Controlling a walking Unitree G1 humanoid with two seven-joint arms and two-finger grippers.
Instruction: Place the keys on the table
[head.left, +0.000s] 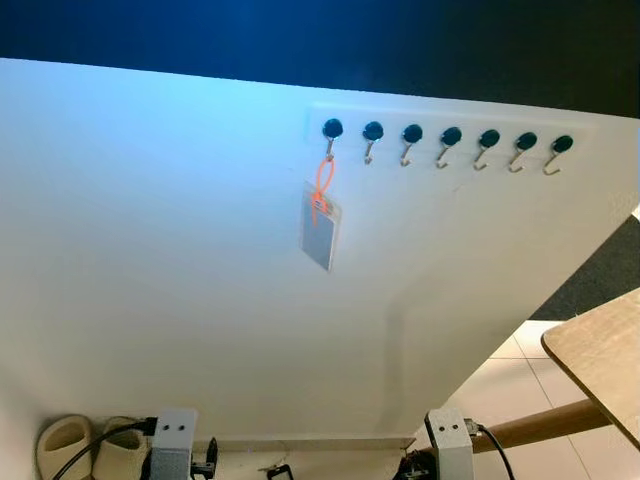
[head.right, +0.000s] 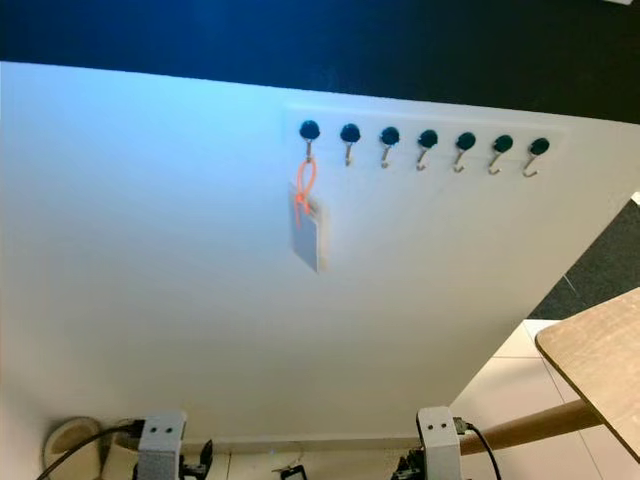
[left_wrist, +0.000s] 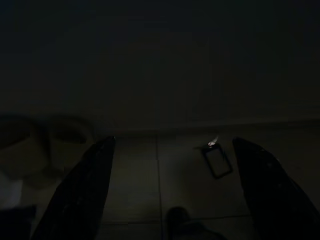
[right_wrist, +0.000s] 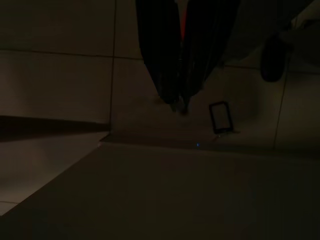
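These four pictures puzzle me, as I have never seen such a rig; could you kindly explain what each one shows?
The two bright pictures come from a walking robot's head camera. It faces a white wall with a row of hooks; a card tag on an orange loop hangs from the leftmost hook. A wooden table edges in on the right, and slippers lie on the floor. The two dark pictures come from wrist cameras on hanging arms. The left gripper has its fingers apart; the right gripper has them together. Neither holds anything. A small dark tag lies on the floor.
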